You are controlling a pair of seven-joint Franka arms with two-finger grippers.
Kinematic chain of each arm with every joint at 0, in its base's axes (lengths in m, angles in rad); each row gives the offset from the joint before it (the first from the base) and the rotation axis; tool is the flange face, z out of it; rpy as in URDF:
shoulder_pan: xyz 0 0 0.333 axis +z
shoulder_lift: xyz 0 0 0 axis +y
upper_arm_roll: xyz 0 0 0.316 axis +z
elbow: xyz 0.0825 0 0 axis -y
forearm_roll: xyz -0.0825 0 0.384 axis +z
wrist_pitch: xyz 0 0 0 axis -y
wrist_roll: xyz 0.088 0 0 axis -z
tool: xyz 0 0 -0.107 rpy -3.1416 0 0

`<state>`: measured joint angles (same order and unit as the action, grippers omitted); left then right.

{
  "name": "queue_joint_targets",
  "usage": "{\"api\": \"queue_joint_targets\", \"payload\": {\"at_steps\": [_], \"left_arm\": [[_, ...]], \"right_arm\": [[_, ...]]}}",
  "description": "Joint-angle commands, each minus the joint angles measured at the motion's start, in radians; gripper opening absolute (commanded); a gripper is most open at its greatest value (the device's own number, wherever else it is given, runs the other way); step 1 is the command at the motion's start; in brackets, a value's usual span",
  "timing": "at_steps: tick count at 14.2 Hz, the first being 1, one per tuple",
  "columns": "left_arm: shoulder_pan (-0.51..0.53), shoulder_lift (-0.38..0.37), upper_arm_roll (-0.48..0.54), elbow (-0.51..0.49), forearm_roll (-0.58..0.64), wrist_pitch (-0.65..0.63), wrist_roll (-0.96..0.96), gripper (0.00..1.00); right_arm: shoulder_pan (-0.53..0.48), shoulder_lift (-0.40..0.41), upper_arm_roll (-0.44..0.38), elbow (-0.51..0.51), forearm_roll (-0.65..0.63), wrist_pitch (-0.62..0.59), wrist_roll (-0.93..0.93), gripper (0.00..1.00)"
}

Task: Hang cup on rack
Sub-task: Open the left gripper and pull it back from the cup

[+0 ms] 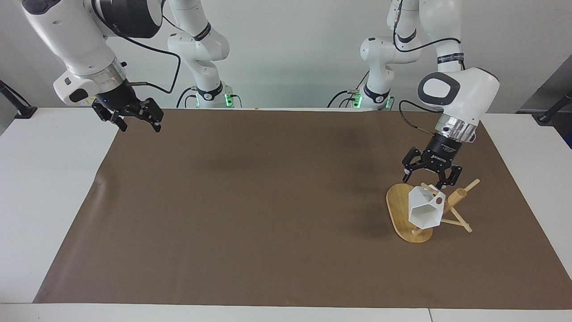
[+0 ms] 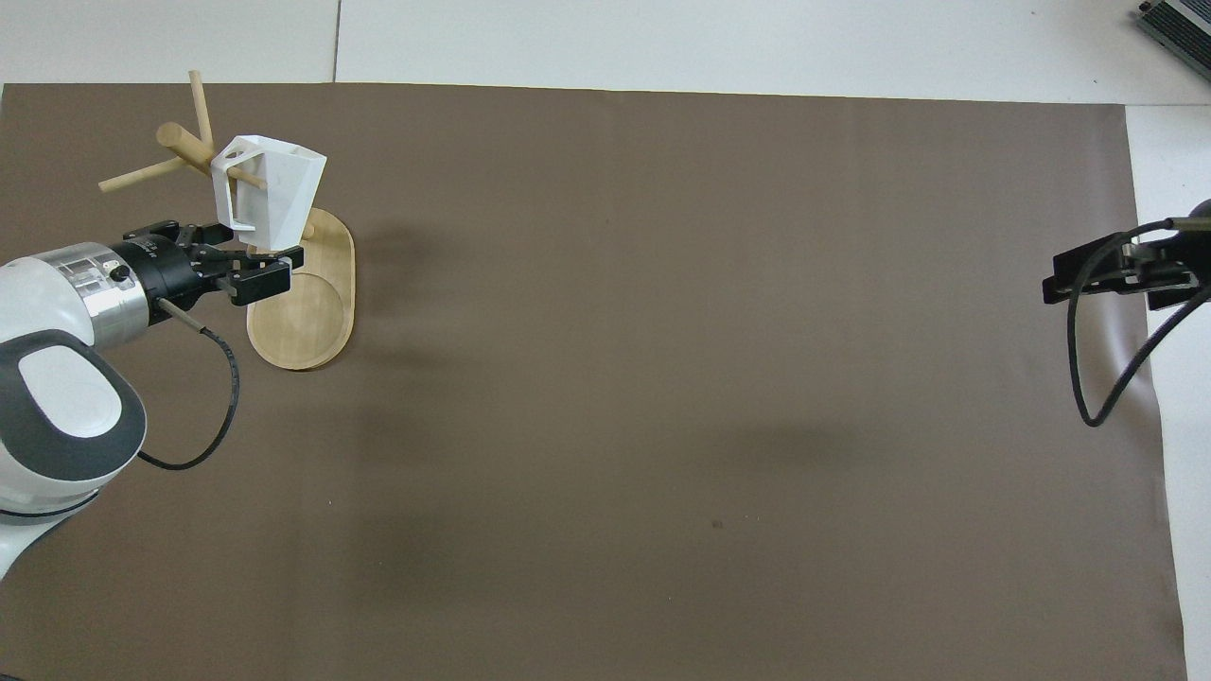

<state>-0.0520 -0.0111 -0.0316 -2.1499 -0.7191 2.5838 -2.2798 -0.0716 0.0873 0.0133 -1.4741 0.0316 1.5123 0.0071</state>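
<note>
The white faceted cup hangs tilted on a thin peg of the bamboo rack, the peg passing through the hole in its handle. The rack's oval base rests on the brown mat at the left arm's end of the table. My left gripper hovers open just beside the cup, clear of it, over the rack's base. At the right arm's end, my right gripper waits open and empty in the air over the mat's edge.
A brown mat covers most of the white table. A black cable loops from the right wrist. Dark clamp stands sit at both table ends.
</note>
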Motion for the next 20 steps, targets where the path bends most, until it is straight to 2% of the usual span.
{"api": "queue_joint_targets", "payload": {"at_steps": [1, 6, 8, 15, 17, 20], "left_arm": [[0.061, -0.047, -0.001, 0.025, 0.087, -0.144, -0.010, 1.00], [0.086, -0.081, -0.002, 0.128, 0.340, -0.364, 0.003, 1.00], [0.084, -0.079, -0.002, 0.169, 0.383, -0.445, 0.083, 1.00], [0.101, -0.079, -0.001, 0.274, 0.389, -0.642, 0.717, 1.00], [0.095, -0.081, -0.002, 0.288, 0.465, -0.657, 0.905, 1.00], [0.081, -0.076, -0.011, 0.326, 0.569, -0.656, 1.066, 1.00]], "right_arm": [[-0.001, -0.027, -0.001, -0.037, 0.004, 0.022, 0.016, 1.00], [-0.002, -0.027, -0.003, -0.037, 0.004, 0.023, 0.016, 1.00], [-0.002, -0.026, -0.009, -0.037, -0.018, 0.026, 0.019, 1.00], [-0.002, -0.026, -0.015, -0.054, -0.024, 0.127, 0.017, 1.00], [-0.002, -0.026, -0.015, -0.055, -0.024, 0.132, 0.017, 1.00], [-0.002, -0.026, -0.016, -0.055, -0.024, 0.137, 0.017, 1.00]]}}
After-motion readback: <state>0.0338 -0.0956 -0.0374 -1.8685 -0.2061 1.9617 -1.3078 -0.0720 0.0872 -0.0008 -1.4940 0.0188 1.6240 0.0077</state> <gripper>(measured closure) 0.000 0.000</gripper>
